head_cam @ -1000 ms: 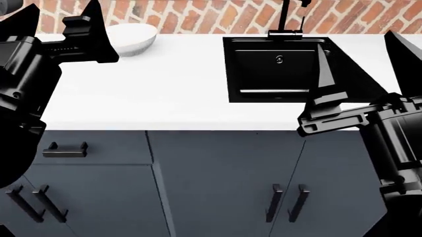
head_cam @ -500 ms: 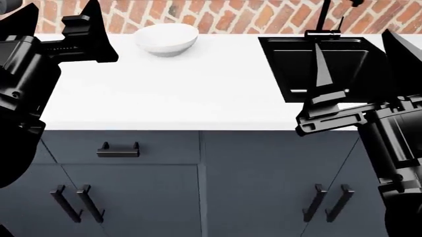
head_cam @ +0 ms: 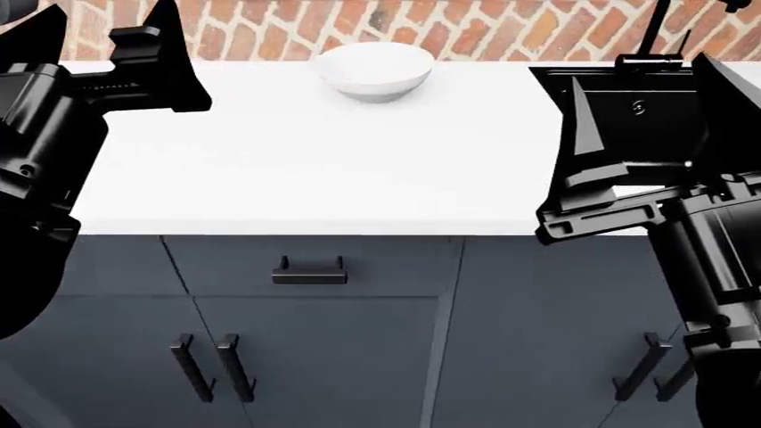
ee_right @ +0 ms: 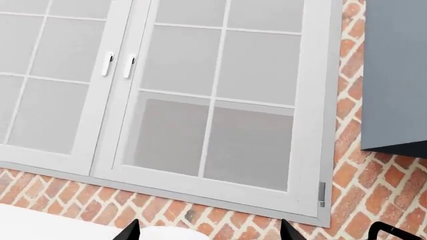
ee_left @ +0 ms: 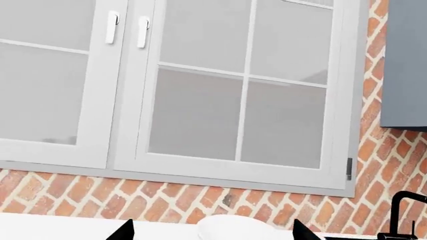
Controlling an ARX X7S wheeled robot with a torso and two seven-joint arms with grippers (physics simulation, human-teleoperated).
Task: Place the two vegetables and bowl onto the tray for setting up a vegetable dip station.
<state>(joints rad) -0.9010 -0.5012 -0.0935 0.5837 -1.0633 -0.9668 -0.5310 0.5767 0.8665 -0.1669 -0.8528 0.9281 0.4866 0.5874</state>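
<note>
My left claw (head_cam: 102, 40) and right claw (head_cam: 642, 111) both hang spread wide and empty above the white worktop (head_cam: 298, 160). The plain round white bowl (head_cam: 374, 69) sits at its back, near the brick wall (head_cam: 393, 22).

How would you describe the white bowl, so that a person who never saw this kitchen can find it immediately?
Look at the long white countertop under the red brick wall. At its far edge, close to the wall and left of the black sink, stands the bowl. It is the only item on the counter: round, deep, smooth and plain white.
</note>
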